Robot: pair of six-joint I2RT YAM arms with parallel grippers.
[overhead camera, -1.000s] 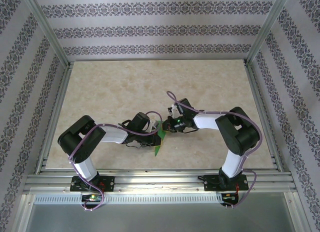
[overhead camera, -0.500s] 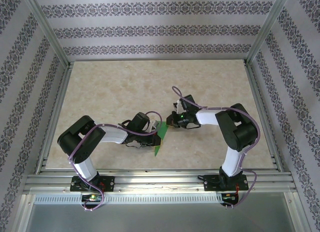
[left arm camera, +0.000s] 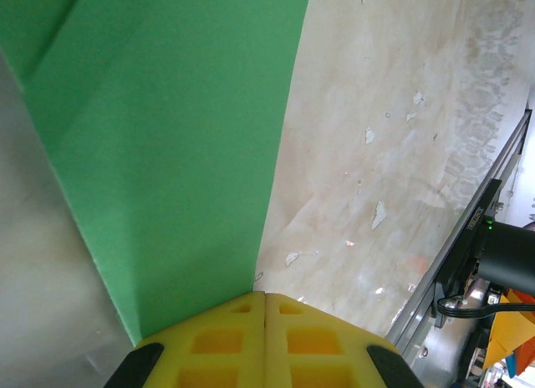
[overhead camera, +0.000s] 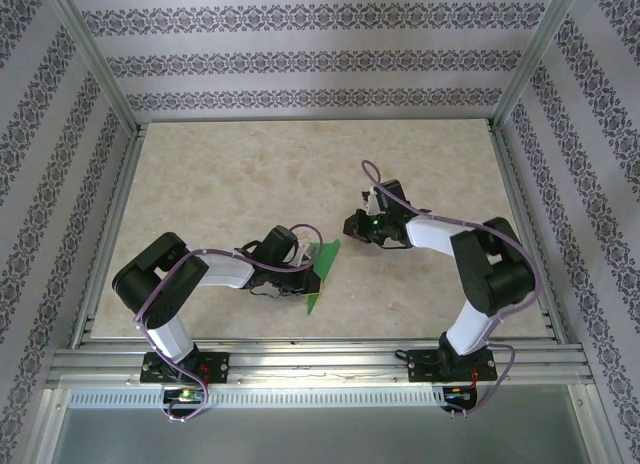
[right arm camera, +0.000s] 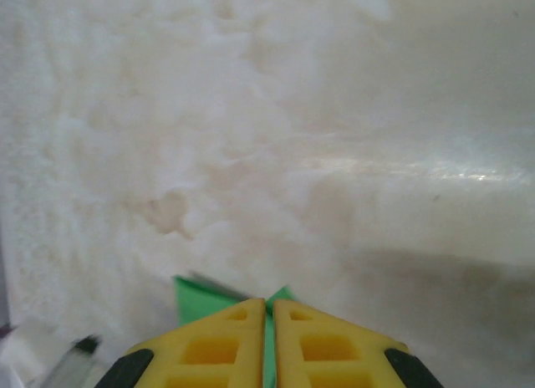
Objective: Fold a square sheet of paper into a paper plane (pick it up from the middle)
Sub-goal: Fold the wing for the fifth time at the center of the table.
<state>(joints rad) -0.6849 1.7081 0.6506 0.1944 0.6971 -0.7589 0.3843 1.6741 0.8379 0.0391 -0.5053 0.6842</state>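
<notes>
The green paper (overhead camera: 325, 266) is folded into a slim, pointed dart shape and lies slanted near the table's middle front. My left gripper (overhead camera: 311, 277) is shut on its lower part. In the left wrist view the yellow pads (left arm camera: 217, 342) meet with no gap, and the paper (left arm camera: 167, 154) runs out from between them, a crease line near its top left. My right gripper (overhead camera: 352, 227) hovers just right of the paper's upper tip, apart from it. Its jaws stand a thin slit apart (right arm camera: 269, 302), and the paper (right arm camera: 201, 294) shows beyond them.
The marble-patterned table (overhead camera: 240, 184) has open room at the back and on the left. Aluminium rails (overhead camera: 320, 359) border the front and sides, with patterned walls behind. A black fitting on the rail (left arm camera: 501, 250) shows at the right of the left wrist view.
My right gripper has drawn back to the right and away from the paper, its jaws parting slightly. The left gripper keeps its hold and has hardly moved.
</notes>
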